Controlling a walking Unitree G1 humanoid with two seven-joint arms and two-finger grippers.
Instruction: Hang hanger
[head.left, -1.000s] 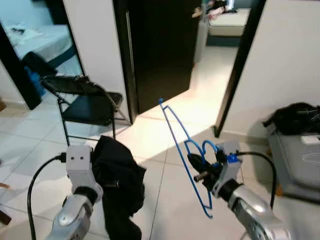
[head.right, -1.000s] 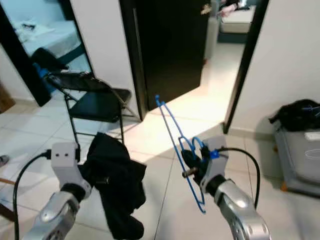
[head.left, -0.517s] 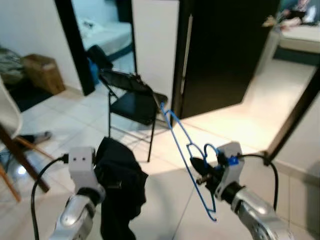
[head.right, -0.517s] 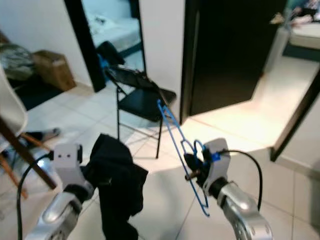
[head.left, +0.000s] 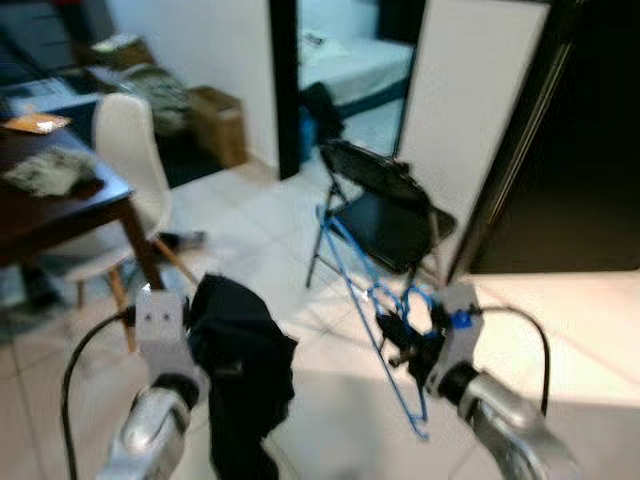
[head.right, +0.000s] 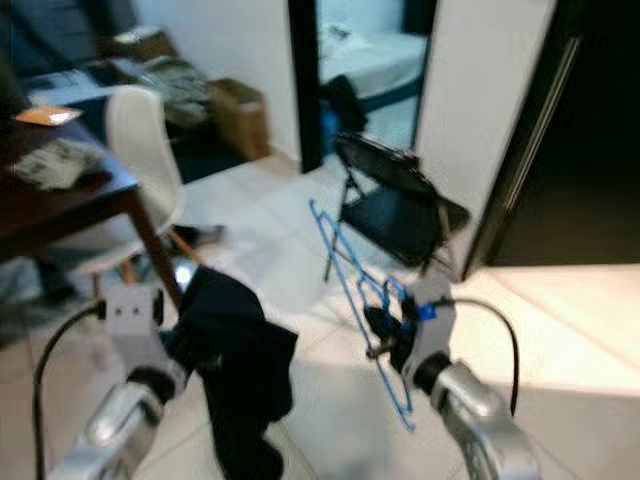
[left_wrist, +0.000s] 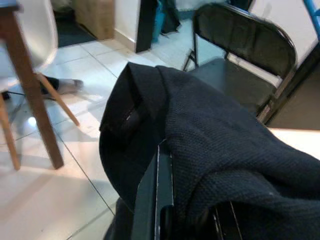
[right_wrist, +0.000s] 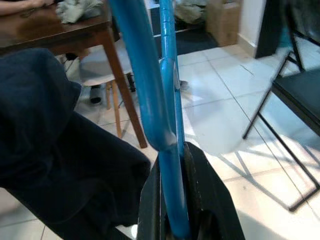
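Observation:
My right gripper (head.left: 398, 335) is shut on a blue wire hanger (head.left: 352, 265), holding it upright in front of me; the hanger (right_wrist: 152, 85) runs between the black fingers (right_wrist: 200, 185) in the right wrist view. A black garment (head.left: 240, 365) hangs from my left gripper (head.left: 215, 368), which is shut on it. In the left wrist view the dark knitted cloth (left_wrist: 210, 150) drapes over the fingers (left_wrist: 159, 200) and hides their tips.
A black folding chair (head.left: 385, 205) stands ahead by a white wall and a dark doorway. At the left are a dark wooden table (head.left: 50, 200) and a white chair (head.left: 125, 170). A cardboard box (head.left: 215, 125) sits farther back. The tiled floor (head.left: 250, 250) lies between.
The camera has swung to the left: the table and white chair came into view and the folding chair shifted right. Both grippers keep their hold as before.

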